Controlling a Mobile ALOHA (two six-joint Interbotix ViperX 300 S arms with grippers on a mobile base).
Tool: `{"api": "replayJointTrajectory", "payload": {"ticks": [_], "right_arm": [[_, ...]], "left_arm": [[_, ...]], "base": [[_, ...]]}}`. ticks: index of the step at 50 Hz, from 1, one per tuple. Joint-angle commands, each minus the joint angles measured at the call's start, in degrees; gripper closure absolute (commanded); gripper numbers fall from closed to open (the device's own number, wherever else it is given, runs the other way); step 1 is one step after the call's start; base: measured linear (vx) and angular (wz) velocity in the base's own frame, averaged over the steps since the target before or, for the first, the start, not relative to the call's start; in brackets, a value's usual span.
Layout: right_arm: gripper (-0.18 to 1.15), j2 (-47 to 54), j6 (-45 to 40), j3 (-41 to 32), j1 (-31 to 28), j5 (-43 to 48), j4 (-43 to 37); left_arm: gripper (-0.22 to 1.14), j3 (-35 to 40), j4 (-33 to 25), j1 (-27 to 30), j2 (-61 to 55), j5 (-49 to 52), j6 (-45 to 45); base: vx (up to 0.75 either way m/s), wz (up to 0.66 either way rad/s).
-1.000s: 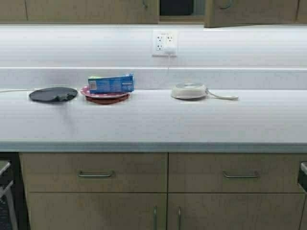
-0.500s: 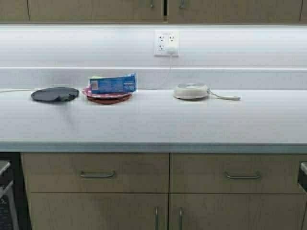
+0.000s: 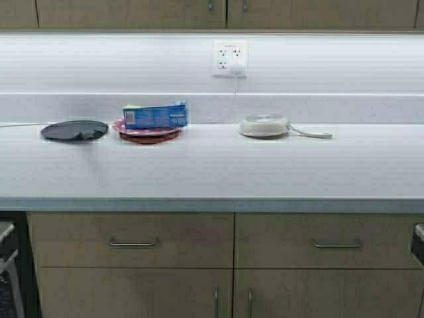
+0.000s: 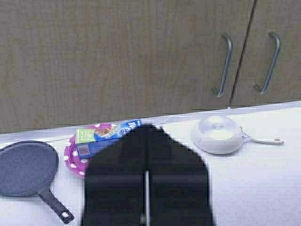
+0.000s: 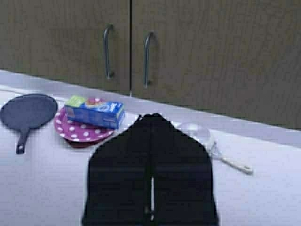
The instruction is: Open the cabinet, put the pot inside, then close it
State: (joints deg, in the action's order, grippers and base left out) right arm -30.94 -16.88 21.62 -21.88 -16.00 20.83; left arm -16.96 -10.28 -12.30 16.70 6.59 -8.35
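Note:
The wall cabinet runs along the top of the high view with both doors shut and their handles at the meeting edge. It also shows in the left wrist view and the right wrist view, doors shut. The black pot is out of view. My left gripper is shut and empty, held above the counter facing the cabinet. My right gripper is shut and empty, likewise above the counter. Neither gripper shows in the high view.
On the white counter lie a flat dark round pan, a pink dotted plate bearing a blue box, and a small cream pan. A wall outlet is behind. Base cabinets with drawers are below.
The cabinet's right door stood open over a dark inside one second ago; it is now shut. The scene has shifted slightly in the high view.

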Motion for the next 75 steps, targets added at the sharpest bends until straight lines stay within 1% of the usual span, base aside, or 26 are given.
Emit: {"api": "replayJointTrajectory", "payload": {"ticks": [1,10,13,15,20,33,44,54,62,75], "right_arm": [[0.90,8.3,0.0,-10.7,-0.1,0.5,-0.5],[0.90,21.0,0.0,-23.9,-0.2,-2.1,-0.4],[0.91,23.0,0.0,-26.4,-0.1,-4.1,-0.4],[0.91,23.1,-0.1,-26.5,-0.2,-5.3,-0.5],[0.91,20.7,-0.2,-23.3,-0.1,-5.6,-0.5],[0.91,12.5,-0.1,-11.7,-0.1,-2.0,-0.4],[0.91,7.9,-0.1,-5.3,-0.2,-1.7,-0.4],[0.91,2.5,-0.4,-0.6,-0.2,-1.5,-0.5],[0.91,-1.7,-0.5,2.7,-0.1,-1.9,-0.6],[0.91,-3.9,-0.4,5.2,-0.1,-2.7,-0.5]], "left_arm": [[0.88,-2.4,0.1,0.1,3.3,-0.7,0.2],[0.88,-4.1,0.1,0.1,4.4,-1.5,0.0],[0.88,-4.0,0.1,0.1,4.1,-1.6,-0.2],[0.88,-4.0,0.2,0.1,4.1,-1.5,-0.3],[0.88,-4.5,0.1,0.1,4.5,-1.5,0.0],[0.88,-6.4,-0.2,0.1,5.9,-2.1,0.7],[0.88,-10.8,-0.1,0.1,9.2,-3.4,0.9],[0.88,-12.7,-0.2,-1.1,10.2,-4.5,0.8],[0.88,-12.2,-0.2,-2.9,10.2,-4.5,0.9],[0.88,-12.1,-0.2,-4.3,10.6,-4.5,1.5]], "base": [[0.04,0.01],[0.03,0.00],[0.02,0.02],[0.03,0.02],[0.05,0.01],[0.09,-0.05],[0.17,-0.06],[0.20,0.10],[0.20,0.10],[0.12,0.02]]}}
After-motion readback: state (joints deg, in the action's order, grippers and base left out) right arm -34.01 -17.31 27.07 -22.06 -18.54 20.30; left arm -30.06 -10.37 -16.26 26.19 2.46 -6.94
